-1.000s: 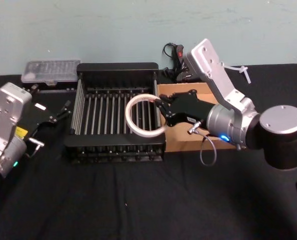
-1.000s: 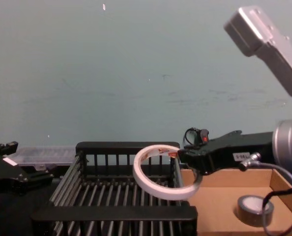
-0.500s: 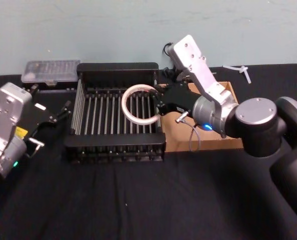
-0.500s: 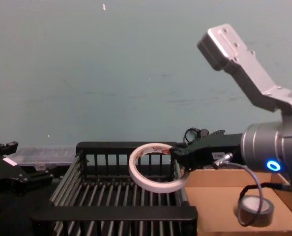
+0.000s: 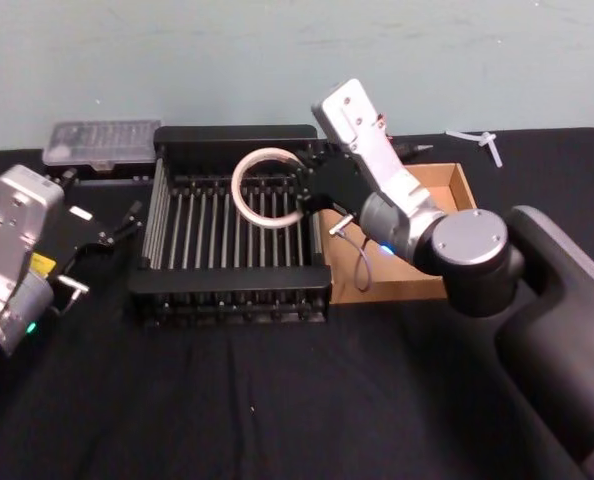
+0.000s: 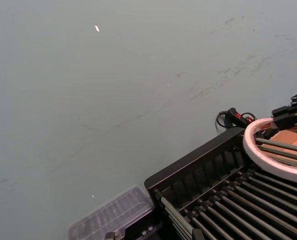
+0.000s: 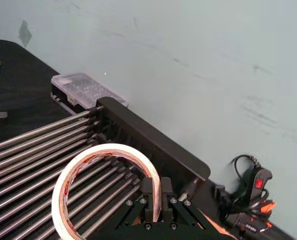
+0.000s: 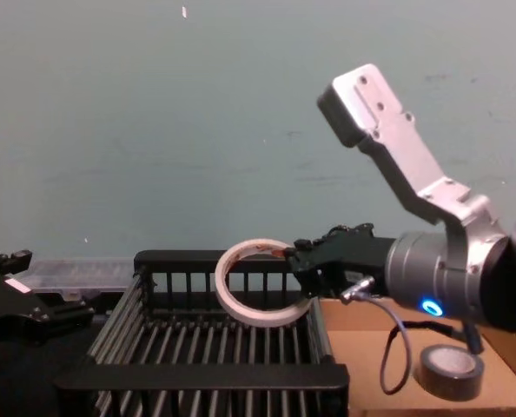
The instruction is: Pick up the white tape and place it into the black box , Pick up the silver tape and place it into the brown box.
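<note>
Right gripper (image 5: 310, 190) reaches in from 3 o'clock over the black box (image 5: 232, 135), its fingers (image 7: 157, 197) clenched on the rim of the white tape (image 5: 265, 188). The roll hangs tilted in the air above the barred floor, toward the crate's 2 o'clock corner, not touching the bars in the chest view (image 8: 256, 283). The red marks on its inner ring show in the right wrist view (image 7: 103, 185).

The silver tape (image 8: 448, 371) lies flat on the floor of the brown box (image 5: 447, 185), which stands just beside the crate on its 3 o'clock side.

Left gripper (image 5: 117, 232) sits parked at the crate's 9 o'clock side, low over the black table (image 5: 277, 400), its prongs apart and grasping nothing.

A clear plastic case (image 5: 102, 140) lies at 10 o'clock from the crate, against the wall.
</note>
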